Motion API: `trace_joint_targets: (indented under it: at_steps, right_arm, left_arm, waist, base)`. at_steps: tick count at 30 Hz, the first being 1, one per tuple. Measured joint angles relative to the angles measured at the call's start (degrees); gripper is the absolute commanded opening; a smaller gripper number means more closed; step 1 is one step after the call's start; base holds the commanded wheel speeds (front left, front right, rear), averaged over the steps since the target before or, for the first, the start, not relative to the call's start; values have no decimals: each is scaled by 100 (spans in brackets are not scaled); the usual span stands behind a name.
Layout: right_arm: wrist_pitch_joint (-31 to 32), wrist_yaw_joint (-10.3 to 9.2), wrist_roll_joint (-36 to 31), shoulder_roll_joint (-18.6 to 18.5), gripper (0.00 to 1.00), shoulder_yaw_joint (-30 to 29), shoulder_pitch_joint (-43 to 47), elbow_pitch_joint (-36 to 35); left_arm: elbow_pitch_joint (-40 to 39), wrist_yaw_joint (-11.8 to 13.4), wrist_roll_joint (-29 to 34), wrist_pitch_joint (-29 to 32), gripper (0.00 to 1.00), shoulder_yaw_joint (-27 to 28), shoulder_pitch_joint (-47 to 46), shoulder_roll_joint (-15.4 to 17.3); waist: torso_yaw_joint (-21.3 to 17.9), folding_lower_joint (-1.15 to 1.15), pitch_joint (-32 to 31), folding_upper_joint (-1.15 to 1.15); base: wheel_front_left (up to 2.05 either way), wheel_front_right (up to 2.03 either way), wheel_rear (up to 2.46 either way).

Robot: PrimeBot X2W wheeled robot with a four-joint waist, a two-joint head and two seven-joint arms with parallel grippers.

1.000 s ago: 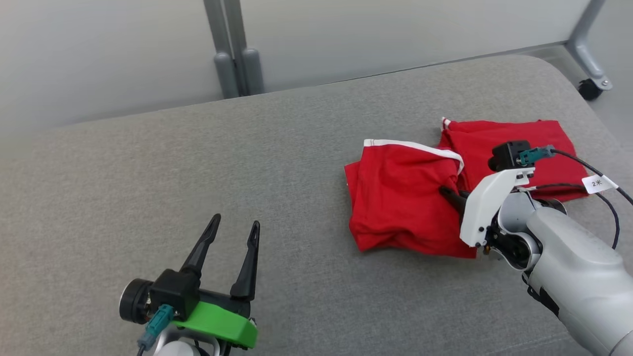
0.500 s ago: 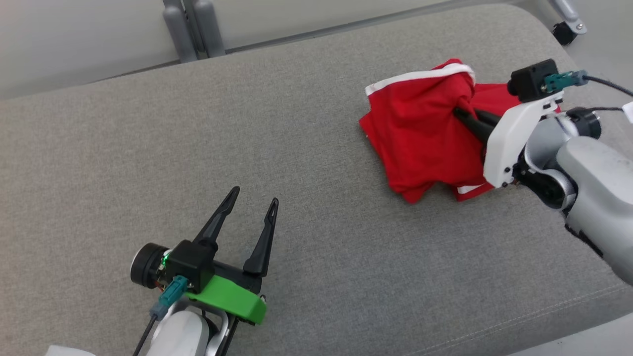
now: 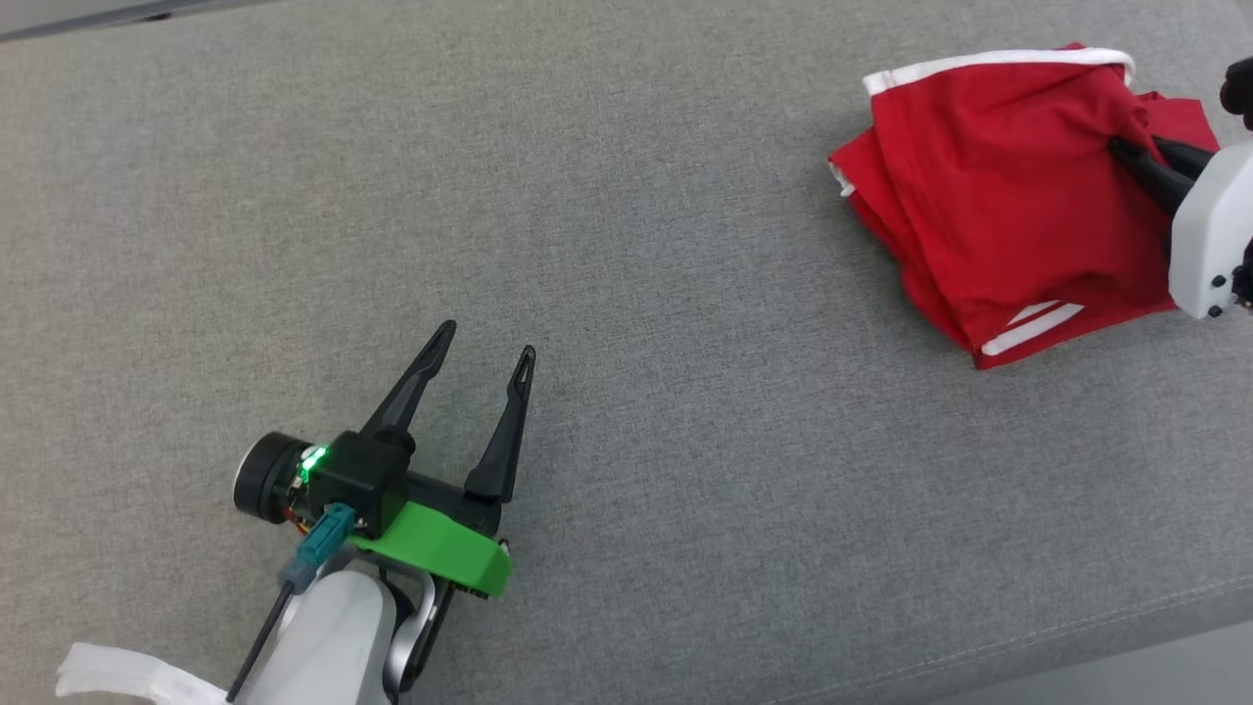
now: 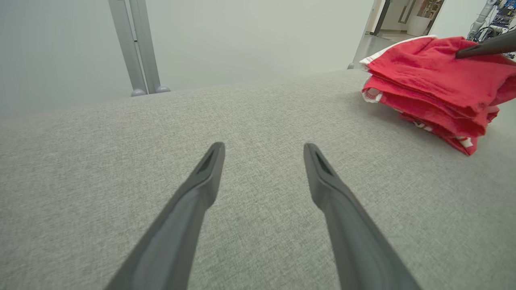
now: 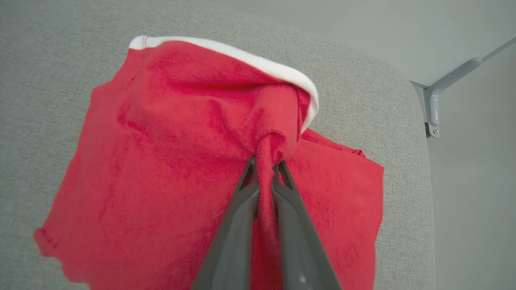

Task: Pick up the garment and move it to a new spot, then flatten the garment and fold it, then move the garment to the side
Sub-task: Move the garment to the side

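Observation:
The garment (image 3: 998, 196) is red with white trim, bunched at the far right of the grey cushion. My right gripper (image 3: 1126, 149) is shut on a pinched fold near its top, lifting that part. In the right wrist view the garment (image 5: 193, 161) hangs from the closed fingers (image 5: 242, 201), cloth squeezed between them at my right gripper (image 5: 266, 161). My left gripper (image 3: 485, 338) stands open over bare cushion at the lower left, far from the garment. In the left wrist view its fingers (image 4: 201, 181) are spread with nothing between them, and the garment (image 4: 435, 84) lies at the upper right.
The grey cushion (image 3: 626, 294) stretches wide between the two grippers. Its front edge (image 3: 1077, 646) runs along the lower right. Grey metal posts (image 4: 137, 48) stand behind the cushion, and a grey frame leg (image 5: 447, 84) shows past its rounded corner.
The head camera has tilted down and turned left, so the whole picture shifted. My right gripper, shut on the garment, has moved it across the cushion. The left gripper stays open.

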Motion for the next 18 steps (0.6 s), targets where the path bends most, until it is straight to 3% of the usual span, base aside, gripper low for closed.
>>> trace_joint_targets:
  at_steps: [5,7,9,10,18]
  right_arm:
    - [-243,2,-16,16,0,152,-79,605]
    - [-254,2,136,44,15,153,-75,920]
    - [-240,2,209,108,95,165,-53,1249]
    - [-238,2,264,154,100,170,-29,1385]
    - [-712,2,280,336,100,299,4,1947]
  left_arm:
    - [-3,0,2,0,100,-71,-171,5]
    - [14,-1,2,0,100,-79,-190,4]
    - [38,-1,-1,0,100,-42,-191,8]
    - [51,-1,-2,0,100,-29,-190,9]
    - [99,-1,-100,0,100,97,2,-70]
  waist:
    - [84,0,241,0]
    - [144,0,278,0]
    - [206,0,285,0]
    - [232,0,273,0]
    - [304,0,-111,0]
  base:
    - [0,0,0]
    - [0,0,0]
    - [0,0,0]
    - [0,0,0]
    - [0,0,0]
